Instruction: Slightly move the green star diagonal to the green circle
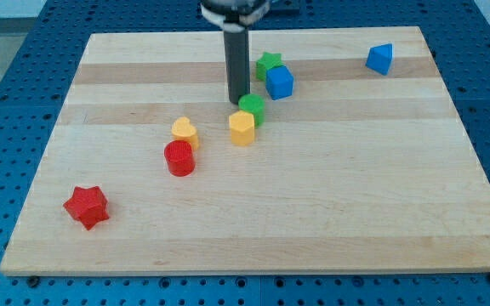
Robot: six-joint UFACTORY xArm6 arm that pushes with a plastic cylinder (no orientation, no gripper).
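Note:
The green star (266, 63) lies near the view's top centre, touching the blue cube (280, 82) at its lower right. The green circle (252, 108) sits below them, touching the yellow hexagon (242, 127). My tip (238, 102) is at the end of the dark rod, just left of the green circle and below-left of the green star.
A yellow heart (185, 131) and a red cylinder (179, 158) sit left of centre. A red star (87, 206) lies at the lower left. A blue block (380, 58) sits at the upper right. The wooden board (356, 212) ends at blue pegboard on all sides.

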